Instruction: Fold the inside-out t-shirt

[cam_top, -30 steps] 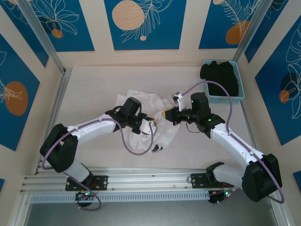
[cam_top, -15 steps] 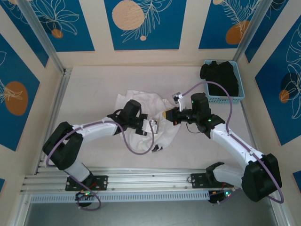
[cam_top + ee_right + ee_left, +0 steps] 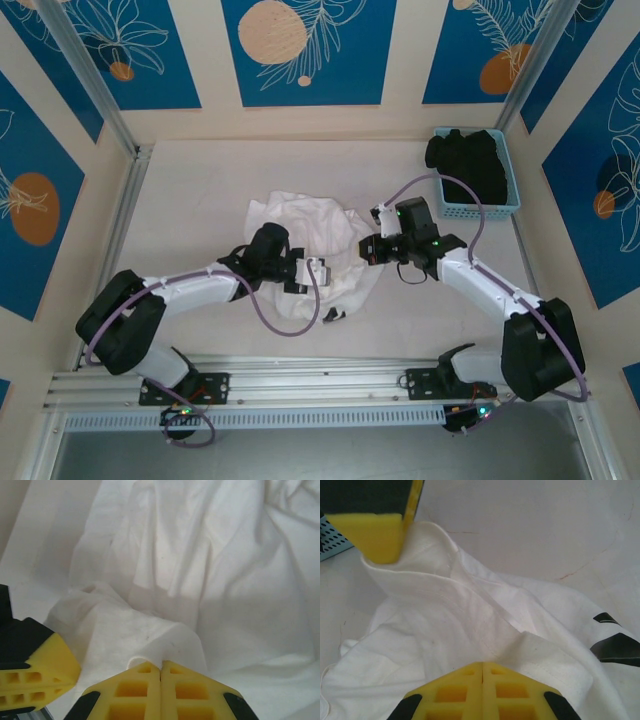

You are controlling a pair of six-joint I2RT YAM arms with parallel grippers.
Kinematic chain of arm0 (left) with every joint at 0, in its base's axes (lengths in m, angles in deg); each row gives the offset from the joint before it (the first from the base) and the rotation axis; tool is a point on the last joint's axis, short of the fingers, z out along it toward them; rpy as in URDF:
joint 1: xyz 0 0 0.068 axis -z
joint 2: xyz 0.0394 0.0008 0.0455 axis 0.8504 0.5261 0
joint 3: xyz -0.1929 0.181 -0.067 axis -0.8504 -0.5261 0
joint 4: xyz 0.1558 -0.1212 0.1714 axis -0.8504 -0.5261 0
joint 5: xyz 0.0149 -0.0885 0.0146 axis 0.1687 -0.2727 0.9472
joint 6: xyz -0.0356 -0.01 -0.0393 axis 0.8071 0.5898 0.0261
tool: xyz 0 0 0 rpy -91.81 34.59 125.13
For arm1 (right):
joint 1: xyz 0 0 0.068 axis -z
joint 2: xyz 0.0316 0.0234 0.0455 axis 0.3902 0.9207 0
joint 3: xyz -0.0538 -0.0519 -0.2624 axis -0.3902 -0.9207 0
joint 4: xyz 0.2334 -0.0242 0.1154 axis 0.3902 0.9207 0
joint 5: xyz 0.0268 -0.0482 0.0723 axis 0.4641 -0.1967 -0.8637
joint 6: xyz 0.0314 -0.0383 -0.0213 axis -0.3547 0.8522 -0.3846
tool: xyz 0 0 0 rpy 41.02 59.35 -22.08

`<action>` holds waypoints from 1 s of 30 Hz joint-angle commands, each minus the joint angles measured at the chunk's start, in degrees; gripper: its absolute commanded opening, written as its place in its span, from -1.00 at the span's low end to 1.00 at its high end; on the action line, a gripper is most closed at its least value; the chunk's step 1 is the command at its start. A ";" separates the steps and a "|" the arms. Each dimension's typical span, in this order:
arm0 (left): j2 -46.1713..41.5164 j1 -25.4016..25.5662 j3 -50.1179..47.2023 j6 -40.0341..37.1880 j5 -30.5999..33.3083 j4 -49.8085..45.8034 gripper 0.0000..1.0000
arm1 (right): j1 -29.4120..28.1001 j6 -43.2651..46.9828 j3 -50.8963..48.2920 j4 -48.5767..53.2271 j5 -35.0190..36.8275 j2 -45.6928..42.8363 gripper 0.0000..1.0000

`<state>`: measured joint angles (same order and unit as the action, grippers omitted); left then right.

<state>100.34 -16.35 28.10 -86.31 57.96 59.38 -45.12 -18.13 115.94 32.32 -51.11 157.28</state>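
The jaws of both grippers are pressed together, only the right pair pinching cloth. The tips of the left gripper are empty above the inside-out t-shirt [image 3: 465, 615], and a raised ridge of the same white fabric is held by the right gripper [image 3: 160, 666]. The two grippers are set near each other over the shirt's right part. The shirt is spread wrinkled on the table [image 3: 200, 180], midway between the arms. A dark print [image 3: 616, 645] is seen at one edge. A black garment [image 3: 465, 155] is kept in the blue basket [image 3: 480, 210], well apart at the far right.
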 commanded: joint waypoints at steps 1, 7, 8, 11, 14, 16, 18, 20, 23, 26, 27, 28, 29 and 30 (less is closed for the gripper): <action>0.85 0.76 0.74 1.29 -0.70 0.55 -1.00 | -0.35 -0.92 0.82 0.89 -0.62 1.31 -0.99; 2.11 1.85 2.44 -0.26 -1.09 -1.59 -0.59 | -0.42 -0.80 1.00 0.05 -1.45 2.72 -1.00; 2.15 2.14 2.95 -1.47 -1.09 -3.11 -0.47 | -0.41 -0.81 0.91 0.05 -1.55 2.80 -1.00; 2.41 2.68 4.23 -4.04 -0.99 -6.65 -0.22 | -0.37 -0.70 0.83 0.05 -1.49 2.74 -1.00; 2.84 2.98 4.89 -5.50 -0.49 -7.92 -0.09 | -0.36 -0.71 0.85 -0.05 -1.70 2.73 -1.00; 3.46 3.57 5.37 -6.94 -0.08 -8.72 0.00 | -0.38 -0.70 0.82 -0.12 -1.84 2.78 -1.00; 4.48 4.44 6.24 -8.45 1.34 -9.56 0.04 | -0.36 -0.75 0.97 -0.13 -1.81 2.74 -1.00; 5.50 4.91 7.44 -9.46 1.84 -10.84 0.07 | -0.35 -0.72 0.92 -0.13 -2.06 2.78 -1.00; 7.00 5.41 9.03 -10.58 2.39 -12.03 0.08 | -0.36 -0.75 1.06 -0.08 -2.13 2.73 -1.00; 8.27 5.81 10.07 -11.26 2.92 -12.45 0.08 | -0.36 -0.75 1.08 -0.13 -2.40 2.75 -1.00; 8.75 5.91 10.34 -11.41 3.07 -12.50 0.06 | -0.40 -0.71 1.02 -0.21 -2.48 2.76 -1.00; 9.12 5.95 10.64 -11.60 3.27 -12.56 0.05 | -0.36 -0.73 1.01 -0.21 -2.53 2.74 -1.00; 9.61 5.99 10.95 -11.76 3.59 -12.77 0.02 | -0.36 -0.70 1.01 -0.21 -2.50 2.75 -1.00; 10.10 5.99 11.27 -11.92 4.02 -13.01 0.00 | -0.35 -0.67 1.02 -0.21 -2.68 2.77 -1.00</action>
<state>108.84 -10.97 37.39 -96.00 61.53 48.49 -45.12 -18.33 115.94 32.47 -52.16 159.84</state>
